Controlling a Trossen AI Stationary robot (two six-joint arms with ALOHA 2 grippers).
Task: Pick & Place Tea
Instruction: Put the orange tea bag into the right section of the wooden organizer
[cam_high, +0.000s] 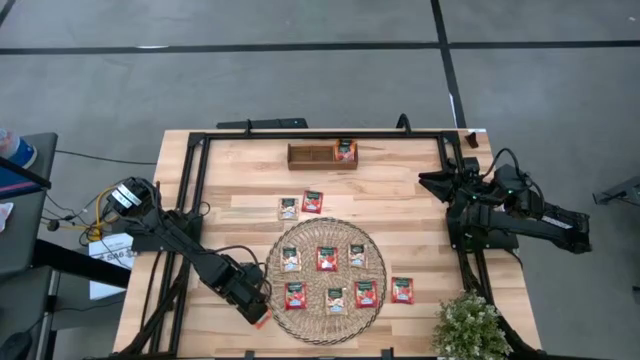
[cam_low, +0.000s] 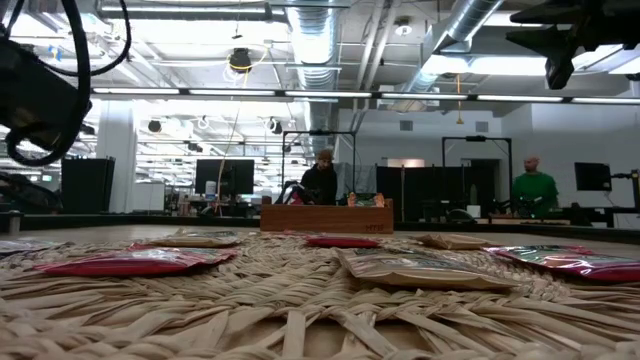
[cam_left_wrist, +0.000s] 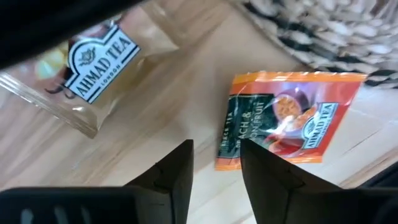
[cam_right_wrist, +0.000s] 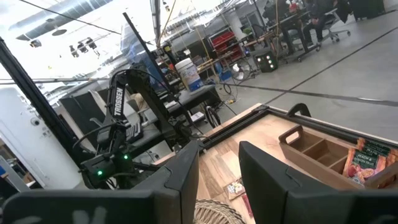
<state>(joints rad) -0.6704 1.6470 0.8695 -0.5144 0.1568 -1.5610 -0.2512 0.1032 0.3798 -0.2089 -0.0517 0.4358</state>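
Observation:
My left gripper (cam_high: 256, 306) (cam_left_wrist: 216, 149) is open, low over the bare wood just off the left rim of the woven mat (cam_high: 280, 318). In the left wrist view a red-orange tea sachet (cam_left_wrist: 289, 118) lies flat on the wood right in front of the fingertips. A pale cream sachet (cam_left_wrist: 93, 68) lies farther off, and my arm hides it in the high view. Several sachets lie on the mat (cam_high: 327, 258) (cam_low: 420, 268), two (cam_high: 300, 205) beyond it, one (cam_high: 402, 290) at its right. One sachet (cam_high: 346, 151) stands in the wooden tray (cam_high: 310, 154). My right gripper (cam_high: 432, 181) (cam_right_wrist: 219, 155) waits open at the table's right edge.
A black frame rail (cam_high: 320, 134) runs round the tabletop. A small potted plant (cam_high: 470, 325) stands at the near right corner. The tray (cam_low: 327, 217) sits near the far edge. People (cam_low: 322, 180) stand in the room beyond the table.

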